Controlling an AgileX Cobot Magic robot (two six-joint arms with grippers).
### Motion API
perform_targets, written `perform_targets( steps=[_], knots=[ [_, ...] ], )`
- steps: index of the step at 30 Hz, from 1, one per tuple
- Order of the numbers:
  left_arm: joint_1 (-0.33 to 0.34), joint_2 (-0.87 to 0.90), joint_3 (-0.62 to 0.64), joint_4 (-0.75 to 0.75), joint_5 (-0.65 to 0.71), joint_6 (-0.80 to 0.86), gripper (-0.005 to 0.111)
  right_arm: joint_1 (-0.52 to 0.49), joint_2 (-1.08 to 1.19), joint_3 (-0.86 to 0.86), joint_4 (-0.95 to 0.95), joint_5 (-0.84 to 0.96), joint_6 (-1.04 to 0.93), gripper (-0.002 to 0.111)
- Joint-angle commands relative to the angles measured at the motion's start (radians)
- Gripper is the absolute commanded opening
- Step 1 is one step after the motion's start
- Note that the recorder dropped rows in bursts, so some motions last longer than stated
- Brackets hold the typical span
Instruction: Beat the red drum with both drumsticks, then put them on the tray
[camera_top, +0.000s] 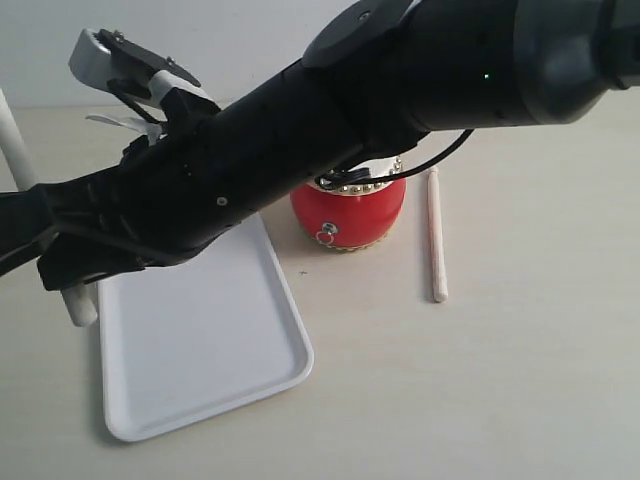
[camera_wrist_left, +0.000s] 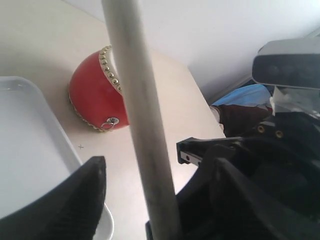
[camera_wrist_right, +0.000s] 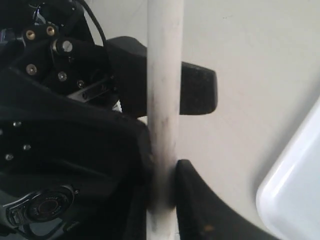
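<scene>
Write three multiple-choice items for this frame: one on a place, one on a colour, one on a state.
1. In the exterior view, the loose drumstick lies: A left of the drum; B on the table, right of the red drum; C atop the drum.
2. The drum's body is: A red; B blue; C green.
3. The right gripper is: A open and empty; B holding the drum; C shut on a second drumstick.
Answers: 1 B, it lies flat on the table beside the drum; 2 A, the shell shows red below the arm; 3 C, the right wrist view shows the jaws pinching the stick.
</scene>
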Motion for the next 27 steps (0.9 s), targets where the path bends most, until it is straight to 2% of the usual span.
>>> perform_targets(
  steps=[1, 13, 24, 27],
  knots=[
    [0.001, 0.001, -0.002, -0.016, -0.001, 0.004, 0.059, 0.01, 0.0, 0.004, 0.028, -0.033, -0.012, 0.0],
    [0.001, 0.001, -0.002, -0.016, -0.001, -0.01, 0.059, 0.01, 0.0, 0.004, 0.001, -0.036, -0.011, 0.0],
    [0.001, 0.001, -0.002, -0.016, 0.012, -0.099, 0.059, 0.028, 0.047, 0.004, 0.0, -0.1, -0.014, 0.0],
    [-0.017, 0.001, 0.001, -0.016, 0.012, -0.104, 0.059, 0.028, 0.048, 0.004, 0.0, -0.1, -0.019, 0.0]
  ],
)
